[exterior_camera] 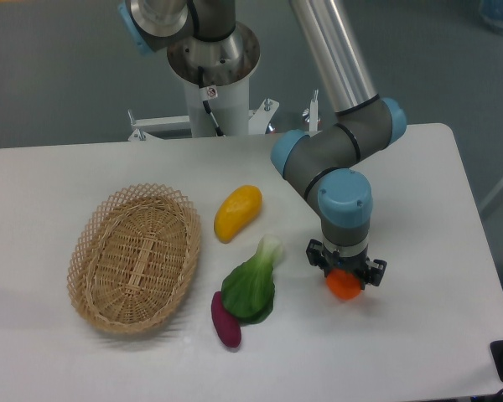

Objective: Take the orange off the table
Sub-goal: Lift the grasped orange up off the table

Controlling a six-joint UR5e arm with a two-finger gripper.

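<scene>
Directly over the orange the hand is seen, its black fingers set on either side of the fruit; whether they are pressed against it cannot be told. Only the top of the orange is hidden by the hand. It lies on the right half of the white desk. Left of it a bok choy, a purple sweet potato, a yellow mango and a wicker basket are laid out.
</scene>
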